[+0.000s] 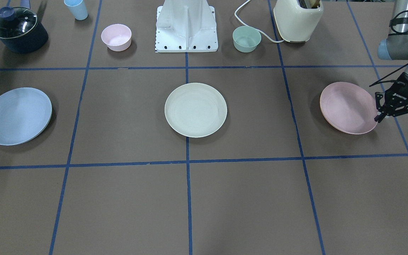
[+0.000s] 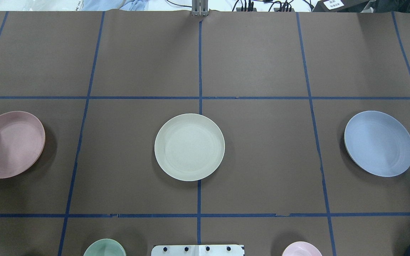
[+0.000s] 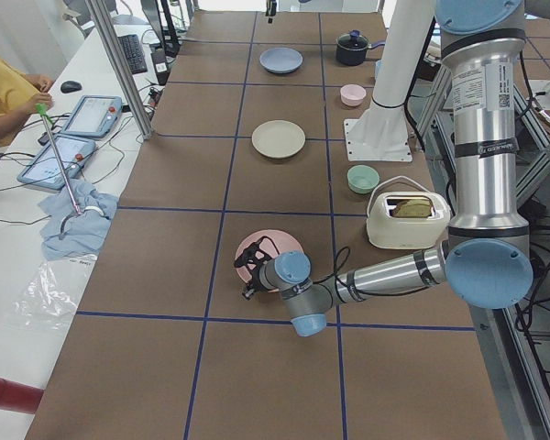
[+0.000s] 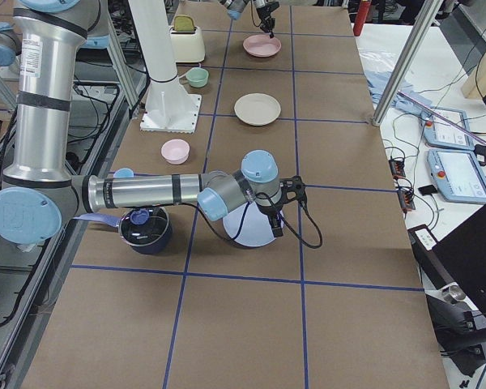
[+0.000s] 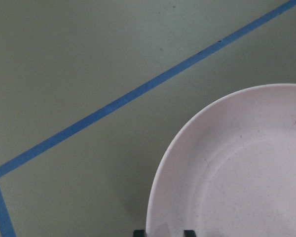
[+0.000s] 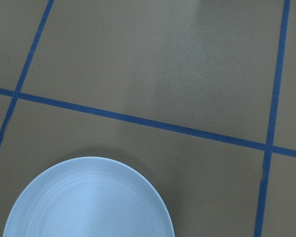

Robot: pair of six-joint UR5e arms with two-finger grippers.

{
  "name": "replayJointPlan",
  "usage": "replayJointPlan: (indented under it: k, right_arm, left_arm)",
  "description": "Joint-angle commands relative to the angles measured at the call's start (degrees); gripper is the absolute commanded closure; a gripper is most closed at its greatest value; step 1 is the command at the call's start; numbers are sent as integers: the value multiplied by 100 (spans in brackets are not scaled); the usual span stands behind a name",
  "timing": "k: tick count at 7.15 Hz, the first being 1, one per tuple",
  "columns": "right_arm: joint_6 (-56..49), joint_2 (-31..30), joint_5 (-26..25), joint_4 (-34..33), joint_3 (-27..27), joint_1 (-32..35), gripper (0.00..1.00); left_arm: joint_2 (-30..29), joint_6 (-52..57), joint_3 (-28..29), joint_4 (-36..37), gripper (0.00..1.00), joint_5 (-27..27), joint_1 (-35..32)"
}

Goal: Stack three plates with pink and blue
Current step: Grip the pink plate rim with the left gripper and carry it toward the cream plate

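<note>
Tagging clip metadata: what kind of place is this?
Likely a robotics lab staged as a kitchen: tape-gridded table, operator's teach pendants beside it, toaster and pink plate as props.

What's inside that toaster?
Something brown, likely a slice of bread, sticks up from the toaster's slot. Only its top shows. The rest, and anything deeper inside, is hidden by the toaster's walls.

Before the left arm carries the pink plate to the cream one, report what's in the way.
Nothing visible. Between the pink plate and the cream plate lies only table with blue tape lines. The green bowl and toaster sit back near the robot's base, off that line.
</note>
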Motion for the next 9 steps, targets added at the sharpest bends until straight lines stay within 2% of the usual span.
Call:
replayJointPlan:
  k: [1,2,3,5,6,7,9]
  right_arm:
    - [0,-35,0,27,0,0,0]
    - [-9,-44,9,36,0,0,0]
    - [-9,-62,0,62,-9,0,0]
    - [-9,-71,0,62,-9,0,0]
    - [-18,-71,9,62,0,0,0]
    - [-18,-88,9,62,-9,0,0]
    - [-9,-97,9,62,-9,0,0]
  left_arm:
    - [-18,-16,-391,28,100,-690,-39]
    - [-44,-25,-551,63,100,-1061,-144]
    - [-140,-33,-865,438,100,-1091,-250]
    - [-263,-584,-2469,2278,100,-1091,-251]
    - [-429,-1275,-3103,2853,100,-1048,-199]
    - [-753,-1847,-3275,3041,100,-1004,107]
    - [-1578,-3156,-3251,3295,100,-94,1316]
